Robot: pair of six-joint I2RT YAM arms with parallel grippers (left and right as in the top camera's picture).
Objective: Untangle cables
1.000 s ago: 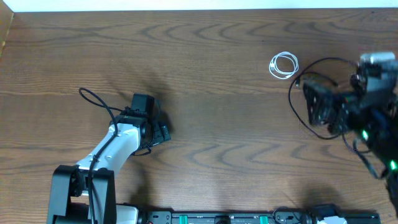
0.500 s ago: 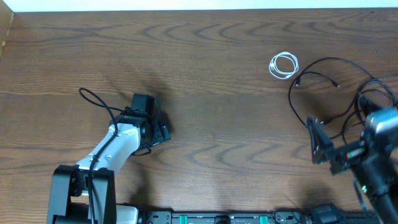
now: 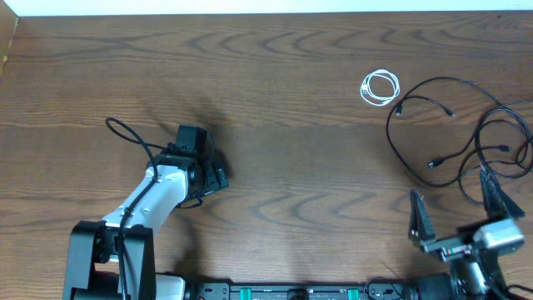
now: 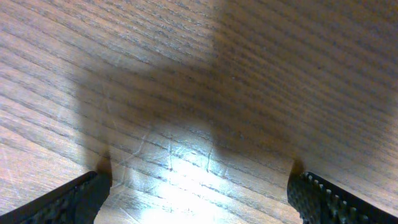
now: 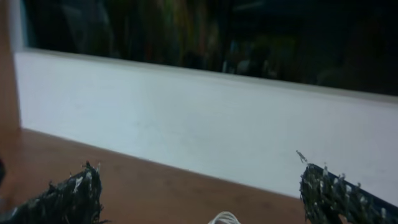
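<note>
Your right pincer (image 3: 454, 212) stands wide and holds nothing. Your left pincer (image 4: 202, 198) is just as wide and also empty, pointing down at bare bench (image 3: 291, 75).

By my reading, the task is partly done. The white cable (image 3: 365, 87) lies by itself in a small neat coil, beyond the right pincer's tips and off to their left. It is clear of every black cord, so that one looks finished. The black cables (image 3: 480, 143) are the remaining work. They lie just beyond the right pincer's fingertips, spread in loose open loops rather than a tight knot, with several small plug ends showing. The loops cross one another in a few places, mostly on the side beyond the pincer's right finger. I cannot tell which strand runs over which, nor exactly how many cords there are.

All the cables are well apart from your left pincer, far off to its right. It has nothing near it to work on.

There are no containers in view: no tray, box or bin. Every cable rests directly on the bench. The right wrist camera looks out level across the bench toward a pale wall, and only a sliver of the white coil shows at its lower edge.
</note>
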